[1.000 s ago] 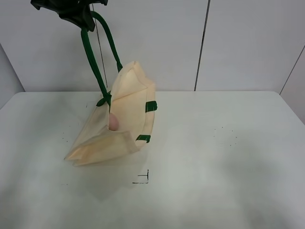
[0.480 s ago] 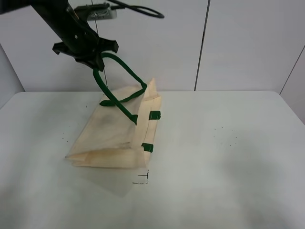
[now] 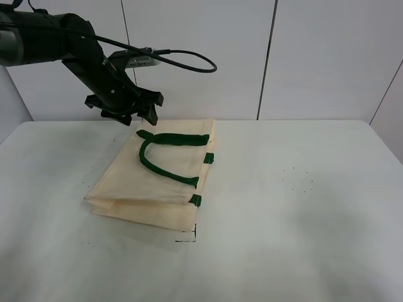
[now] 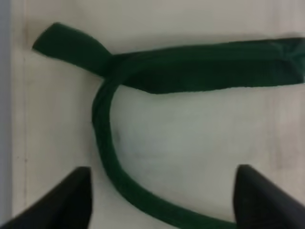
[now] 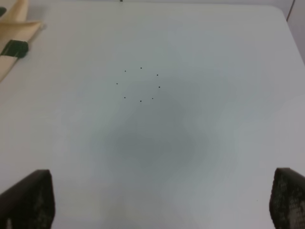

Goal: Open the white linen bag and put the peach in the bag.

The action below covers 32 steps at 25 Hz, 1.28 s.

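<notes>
The white linen bag (image 3: pixel 151 185) lies flat on the table, left of centre. Its dark green handle (image 3: pixel 165 157) lies loose on top of the cloth. My left gripper (image 3: pixel 135 113) hovers well above the bag's far edge, open and empty. In the left wrist view the bag's cloth (image 4: pixel 190 138) fills the frame. The green handle (image 4: pixel 200 67) curves across it, passing between the spread tips of my left gripper (image 4: pixel 164 202). The peach is hidden. My right gripper (image 5: pixel 162 205) is open and empty over bare table. A corner of the bag (image 5: pixel 14 33) shows in its view.
A small black corner mark (image 3: pixel 189 236) is drawn on the white table (image 3: pixel 302 226) just in front of the bag. A ring of small dots (image 3: pixel 299 179) marks the table's right half, also in the right wrist view (image 5: pixel 139 85). A wall stands behind the table.
The left gripper came down with the handle and let it go. The bag, held up and open with the peach showing inside, has dropped flat and the peach is hidden.
</notes>
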Tool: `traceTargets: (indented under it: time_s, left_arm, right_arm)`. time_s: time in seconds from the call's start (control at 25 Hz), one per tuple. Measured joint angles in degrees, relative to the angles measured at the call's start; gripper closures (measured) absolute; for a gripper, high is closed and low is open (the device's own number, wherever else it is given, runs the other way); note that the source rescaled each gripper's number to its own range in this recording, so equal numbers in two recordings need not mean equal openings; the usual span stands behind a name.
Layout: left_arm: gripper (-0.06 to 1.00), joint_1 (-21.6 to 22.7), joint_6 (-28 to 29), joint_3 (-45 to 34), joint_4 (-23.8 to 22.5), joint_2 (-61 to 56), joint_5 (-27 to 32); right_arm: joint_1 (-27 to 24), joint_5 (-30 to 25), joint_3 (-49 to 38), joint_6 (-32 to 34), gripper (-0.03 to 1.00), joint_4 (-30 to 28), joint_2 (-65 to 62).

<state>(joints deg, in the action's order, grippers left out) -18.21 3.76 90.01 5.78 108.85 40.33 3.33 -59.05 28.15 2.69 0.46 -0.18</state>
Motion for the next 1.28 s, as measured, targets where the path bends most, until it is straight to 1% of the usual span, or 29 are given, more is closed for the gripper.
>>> traceTargets:
  time_s: [0.04,0.12,0.2,0.32,0.52,0.6,0.64,0.8,0.92,1.08,1.16,1.28]
  left_arm:
    - [0.04,0.00,-0.01,0.00,-0.85,0.00,0.07]
    - [0.02,0.07,0.38,0.00,-4.22,0.00,0.45]
    - [0.01,0.70,2.54,0.00,-7.74,0.00,1.63]
    - [0.00,4.56,4.97,0.00,-11.10,0.00,3.98]
    - [0.00,14.32,5.24,0.00,-11.96,0.00,6.72]
    - [0.00,16.89,5.11,0.00,-11.64,0.00,7.94]
    - [0.00,17.32,4.84,0.00,-11.31,0.00,8.80]
    - [0.00,16.78,4.14,0.00,-10.35,-0.47,14.26]
    - [0.02,14.96,3.15,-0.08,-10.01,-1.74,18.96]
    - [0.02,11.98,2.91,-1.34,-9.92,-5.67,22.72]
    - [0.02,10.79,2.91,-3.24,-9.66,-8.77,24.67]
    - [0.02,10.52,2.91,-9.01,-9.51,-14.22,26.08]
  right_arm:
    - [0.00,0.00,0.00,0.00,-0.03,0.00,0.00]
    - [0.00,0.00,0.00,0.00,-0.03,0.00,0.00]
    - [0.00,0.00,0.00,0.00,-0.03,0.00,0.00]
    - [0.00,0.00,0.00,0.00,-0.03,0.00,0.00]
    - [0.00,0.00,0.00,-0.01,-0.03,0.00,0.00]
    - [0.00,0.00,0.00,-0.01,-0.03,0.00,0.00]
    - [0.00,0.00,0.00,-0.01,-0.03,0.00,0.00]
    - [0.00,0.00,0.00,-0.01,-0.03,0.00,0.00]
    - [0.00,0.00,0.00,-0.01,-0.03,0.00,0.00]
    - [0.00,0.00,0.00,-0.01,-0.03,0.00,0.00]
    - [0.00,0.00,0.00,-0.01,-0.03,0.00,0.00]
    - [0.00,0.00,0.00,-0.01,-0.03,0.00,0.00]
